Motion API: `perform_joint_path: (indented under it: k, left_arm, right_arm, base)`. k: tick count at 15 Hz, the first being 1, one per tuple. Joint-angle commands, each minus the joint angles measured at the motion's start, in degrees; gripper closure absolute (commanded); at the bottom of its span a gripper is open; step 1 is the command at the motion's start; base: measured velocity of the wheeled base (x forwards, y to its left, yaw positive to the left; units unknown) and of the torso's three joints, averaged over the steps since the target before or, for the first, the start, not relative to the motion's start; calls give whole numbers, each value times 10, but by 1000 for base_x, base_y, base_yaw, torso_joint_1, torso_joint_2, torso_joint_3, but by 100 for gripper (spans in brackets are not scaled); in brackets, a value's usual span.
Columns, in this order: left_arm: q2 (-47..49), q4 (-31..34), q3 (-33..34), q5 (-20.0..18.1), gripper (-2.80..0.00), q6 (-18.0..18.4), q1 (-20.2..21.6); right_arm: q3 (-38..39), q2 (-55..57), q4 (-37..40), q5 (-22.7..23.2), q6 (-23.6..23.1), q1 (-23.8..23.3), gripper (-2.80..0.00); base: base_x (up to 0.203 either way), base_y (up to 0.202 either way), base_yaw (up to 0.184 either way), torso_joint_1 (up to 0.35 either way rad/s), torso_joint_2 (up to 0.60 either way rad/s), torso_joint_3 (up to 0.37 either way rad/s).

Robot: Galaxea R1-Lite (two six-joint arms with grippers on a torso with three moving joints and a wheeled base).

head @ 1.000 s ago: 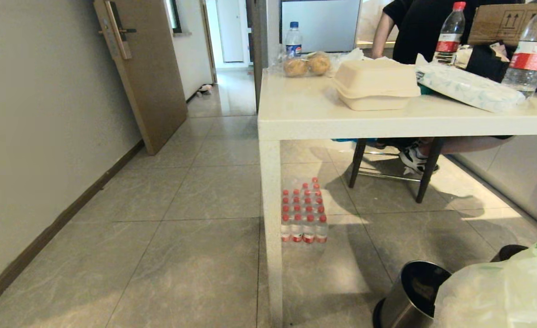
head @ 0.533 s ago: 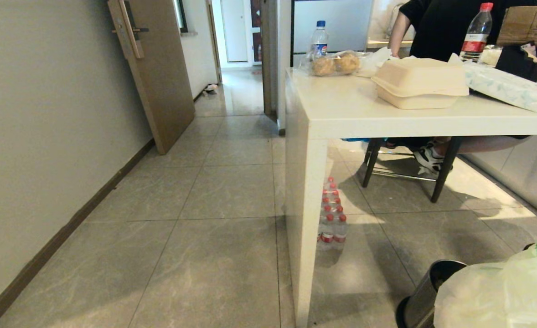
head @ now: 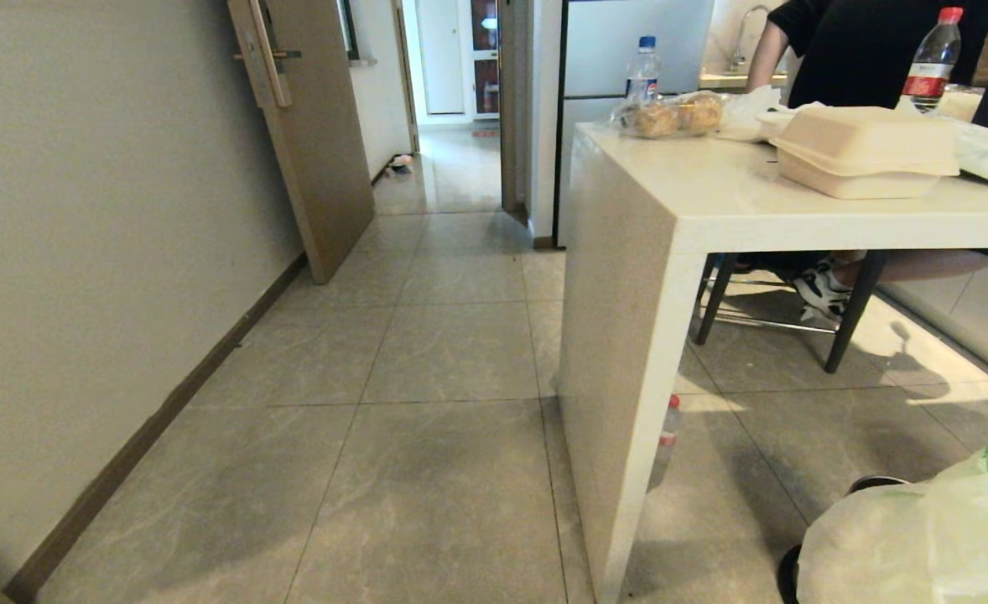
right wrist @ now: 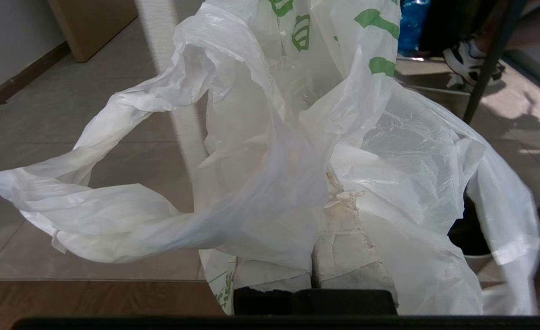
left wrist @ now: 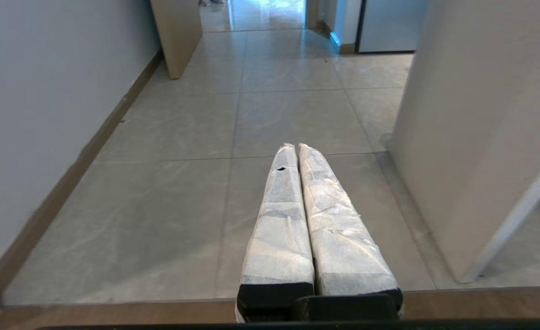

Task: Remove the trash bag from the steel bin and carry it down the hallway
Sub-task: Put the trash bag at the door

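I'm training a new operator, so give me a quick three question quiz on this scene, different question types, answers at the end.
1. True or false: the trash bag is in the right gripper.
2. The left gripper holds: A) a bottle, B) nothing, C) the bag?
3. What pale box sits on the white table?

Key: 1 true. 2 B. 3 the takeaway box.

The left gripper (left wrist: 295, 147) is held low and level, its two cloth-wrapped fingers (left wrist: 279, 220) pressed together with nothing between them. The right gripper (right wrist: 329, 192) is likewise held level, its wrapped fingers (right wrist: 343, 254) clamped together and draped by thin plastic.
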Motion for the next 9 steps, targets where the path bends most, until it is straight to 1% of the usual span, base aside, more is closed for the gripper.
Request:
perform_joint_path:
  k: [1, 9]
  left_arm:
    - [0, 0, 0, 0, 0, 0, 0]
    - [0, 0, 0, 0, 0, 0, 0]
  right_arm:
    - [0, 1, 0, 0, 0, 0, 0]
    - [0, 1, 0, 0, 0, 0, 0]
  base:
    - [0, 193, 2, -6, 3, 3]
    - [0, 193, 1, 2, 2, 2]
